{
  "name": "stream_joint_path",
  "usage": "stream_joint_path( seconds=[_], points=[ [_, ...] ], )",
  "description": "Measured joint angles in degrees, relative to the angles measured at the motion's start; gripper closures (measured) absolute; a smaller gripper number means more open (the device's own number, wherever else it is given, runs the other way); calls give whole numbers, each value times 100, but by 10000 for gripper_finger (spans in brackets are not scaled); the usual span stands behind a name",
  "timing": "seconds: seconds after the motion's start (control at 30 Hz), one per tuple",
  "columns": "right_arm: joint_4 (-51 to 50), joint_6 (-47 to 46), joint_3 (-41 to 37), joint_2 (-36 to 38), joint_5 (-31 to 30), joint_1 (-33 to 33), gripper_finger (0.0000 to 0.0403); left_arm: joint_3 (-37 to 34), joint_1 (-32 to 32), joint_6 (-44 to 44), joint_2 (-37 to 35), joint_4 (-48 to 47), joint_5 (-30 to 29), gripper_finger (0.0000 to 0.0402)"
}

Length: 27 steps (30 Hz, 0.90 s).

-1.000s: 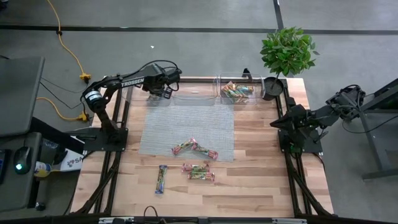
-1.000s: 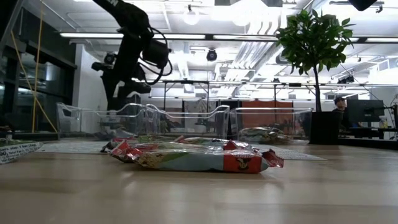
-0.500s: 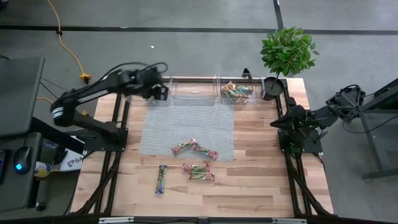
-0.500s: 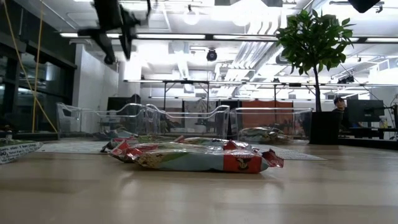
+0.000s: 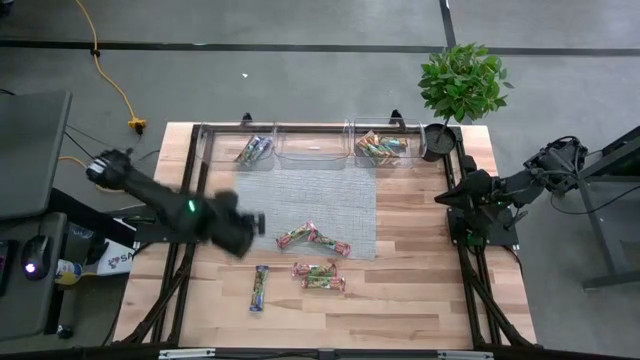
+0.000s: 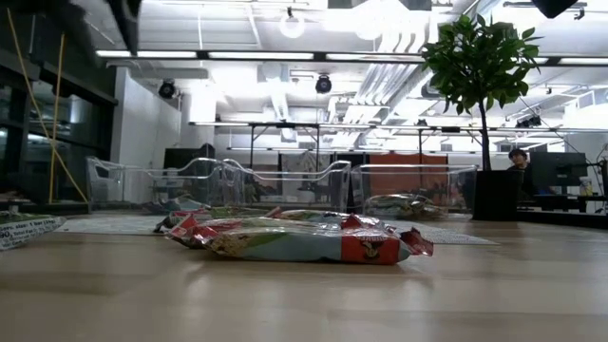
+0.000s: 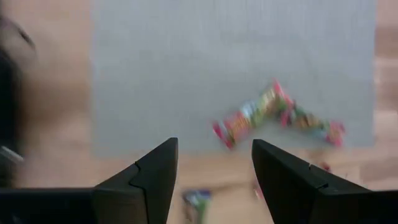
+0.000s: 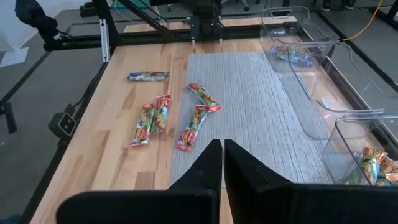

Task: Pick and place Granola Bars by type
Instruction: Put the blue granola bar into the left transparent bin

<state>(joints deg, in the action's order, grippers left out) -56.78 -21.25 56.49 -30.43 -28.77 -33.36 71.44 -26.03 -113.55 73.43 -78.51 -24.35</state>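
Over the mat's point(image 5: 300, 205) left front corner hangs the left gripper point(image 5: 256, 222), fingers spread and empty. The nearest loose bar point(image 5: 292, 237) lies just to its right, long axis slanted across the mat's front edge. The right gripper point(image 5: 447, 199), closed on nothing, waits farther off.

Five shiny-wrapped granola bars loose: two red-green bars point(image 5: 312, 238) in a V on the grey mat's near edge, two point(image 5: 318, 276) side by side on wood, one blue-green bar point(image 5: 259, 288) apart. Others lie in the left bin point(image 5: 253, 150) and right bin point(image 5: 379, 147).
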Motion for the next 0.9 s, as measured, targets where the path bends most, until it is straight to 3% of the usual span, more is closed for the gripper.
stream_joint_path(
  seconds=[0.2, 0.63, 0.9],
  points=[
    [3, 222, 0, 2, 83, 2, 403, -740, -1009, -1423, 970, 1778, 591, 197],
    [3, 376, 0, 2, 386, 1, 403, -590, -1036, -1300, 2464, 3076, 2111, 197],
    [-2, 376, 0, 2, 380, -1, 403, -593, -1033, -1256, 2921, 3334, 2394, 197]
  ],
)
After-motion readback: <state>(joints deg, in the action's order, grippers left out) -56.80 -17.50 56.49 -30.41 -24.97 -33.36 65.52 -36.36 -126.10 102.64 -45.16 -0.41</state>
